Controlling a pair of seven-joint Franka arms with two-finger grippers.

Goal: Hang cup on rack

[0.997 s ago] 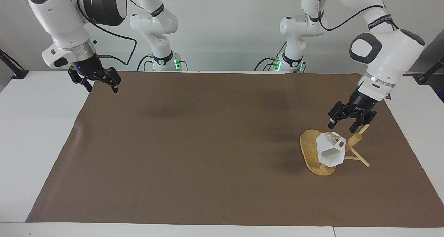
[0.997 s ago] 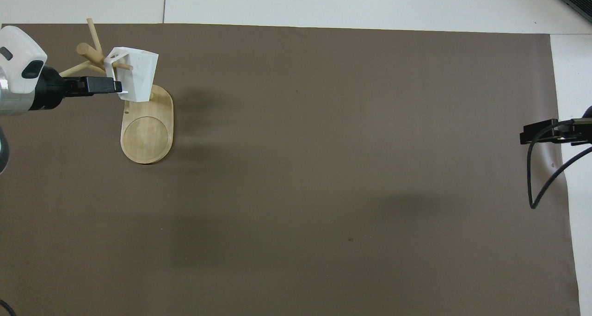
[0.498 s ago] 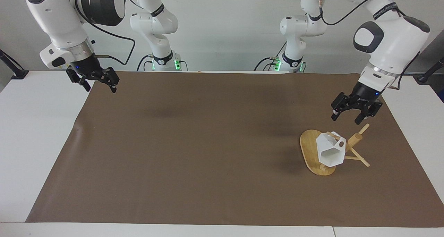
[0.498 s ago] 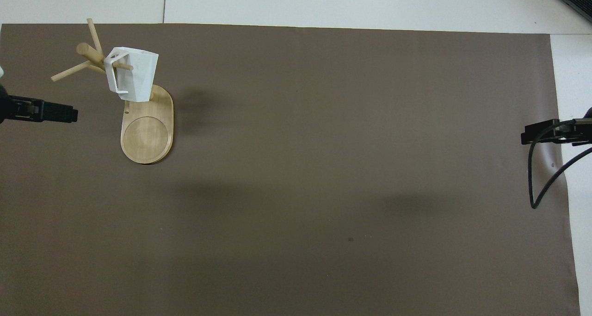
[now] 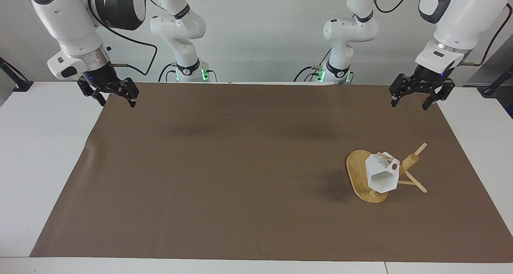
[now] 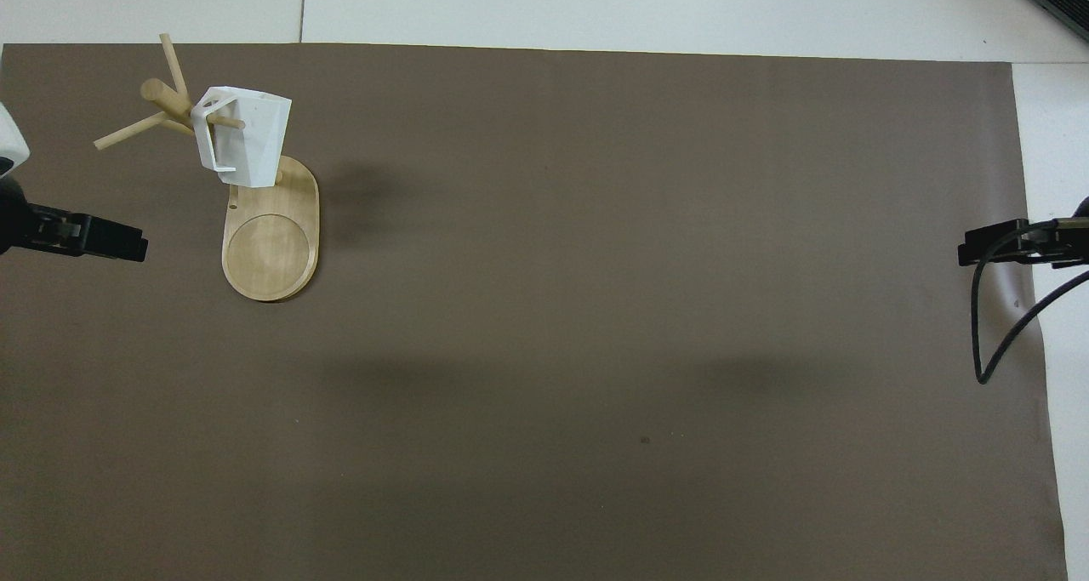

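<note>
The white faceted cup hangs by its handle on a peg of the bamboo rack, which stands on its oval base toward the left arm's end of the table. In the overhead view the cup hangs on the rack over the base. My left gripper is open and empty, raised high over the mat's edge at the left arm's end, apart from the rack; it also shows in the overhead view. My right gripper is open and empty, waiting over the mat's edge at the right arm's end.
A brown mat covers most of the white table. A black cable hangs from the right arm in the overhead view.
My left gripper has let go of the cup, risen and drawn back toward the robots' edge of the mat. The cup stays hanging on the peg. The right arm has barely moved.
</note>
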